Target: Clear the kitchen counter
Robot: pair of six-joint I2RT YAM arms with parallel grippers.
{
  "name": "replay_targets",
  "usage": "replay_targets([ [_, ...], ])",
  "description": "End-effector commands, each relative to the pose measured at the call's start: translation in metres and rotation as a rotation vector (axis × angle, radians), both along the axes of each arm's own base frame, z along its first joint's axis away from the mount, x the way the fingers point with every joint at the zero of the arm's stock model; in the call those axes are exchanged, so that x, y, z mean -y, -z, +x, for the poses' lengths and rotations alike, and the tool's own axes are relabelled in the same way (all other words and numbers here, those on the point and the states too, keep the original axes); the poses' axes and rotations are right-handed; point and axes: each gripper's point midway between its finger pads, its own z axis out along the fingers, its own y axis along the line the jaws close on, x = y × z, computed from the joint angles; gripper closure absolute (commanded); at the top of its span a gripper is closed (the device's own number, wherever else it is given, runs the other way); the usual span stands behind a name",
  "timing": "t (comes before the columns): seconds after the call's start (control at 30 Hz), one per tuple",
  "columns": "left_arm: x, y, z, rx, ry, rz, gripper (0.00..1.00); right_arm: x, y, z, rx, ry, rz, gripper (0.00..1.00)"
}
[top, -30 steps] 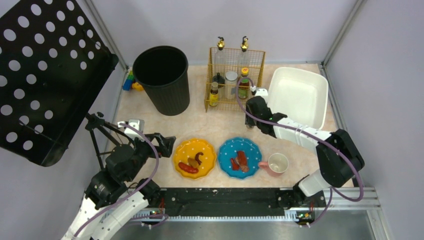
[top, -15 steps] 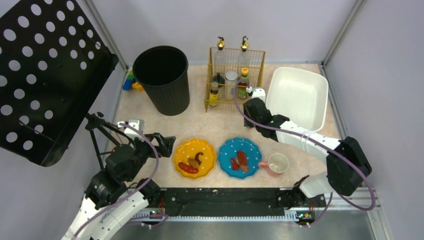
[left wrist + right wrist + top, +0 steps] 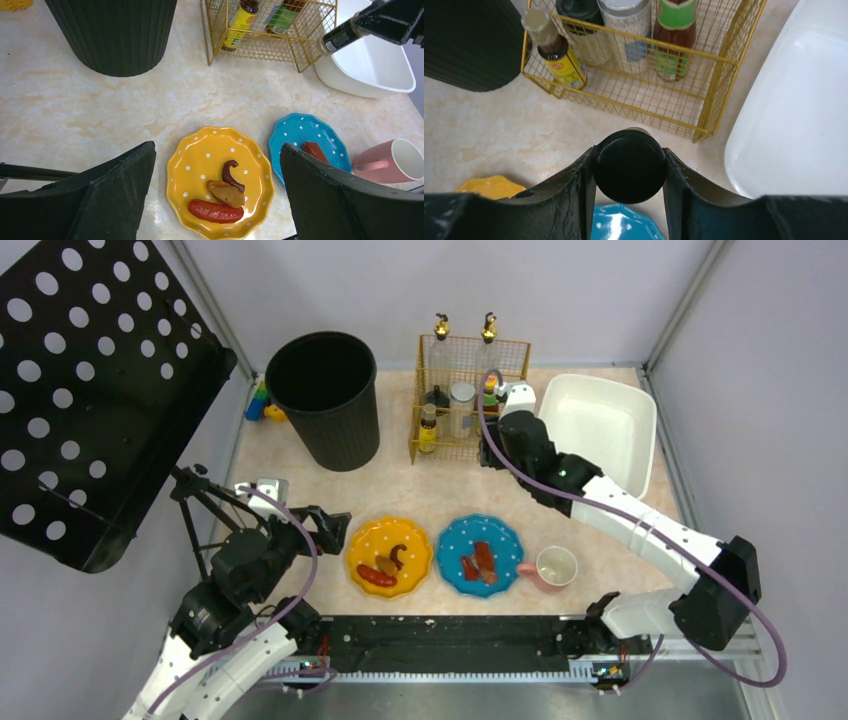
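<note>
Plates are seen nearest the arm bases: a yellow plate (image 3: 389, 556) and a blue plate (image 3: 480, 554) bearing food scraps, with a pink mug (image 3: 552, 568) beside them. All are set on the kitchen counter (image 3: 400, 485), the marbled top spread under everything. The left gripper (image 3: 332, 530) is held wide open above the yellow plate, probably readied for it. Farther off, the right gripper (image 3: 505, 435) is clamped on a black-capped bottle (image 3: 629, 165) just before the wire rack (image 3: 462, 358), presumably for stowing inside. Its label is hidden, and the rack's rear bottles are cut off in the right wrist view.

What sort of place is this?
Likely a mock kitchen in a test cell: the marbled kitchen counter, a wire rack of sauce bottles, and a yellow plate of leftover food.
</note>
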Motion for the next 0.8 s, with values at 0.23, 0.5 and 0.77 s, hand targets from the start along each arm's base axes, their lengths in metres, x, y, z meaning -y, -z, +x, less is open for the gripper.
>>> replay_targets([
  [0.23, -0.002, -0.012, 0.003, 0.047, -0.017, -0.027, 0.02, -0.033, -0.039, 0.058, 0.107, 0.031, 0.017, 0.91],
  [0.5, -0.002, -0.012, 0.003, 0.046, -0.016, -0.026, 0.02, -0.046, -0.023, 0.092, 0.089, 0.047, 0.009, 0.93],
  [0.77, -0.001, -0.012, 0.004, 0.043, -0.014, -0.022, 0.02, -0.054, 0.010, 0.115, 0.041, 0.055, -0.021, 0.92],
])
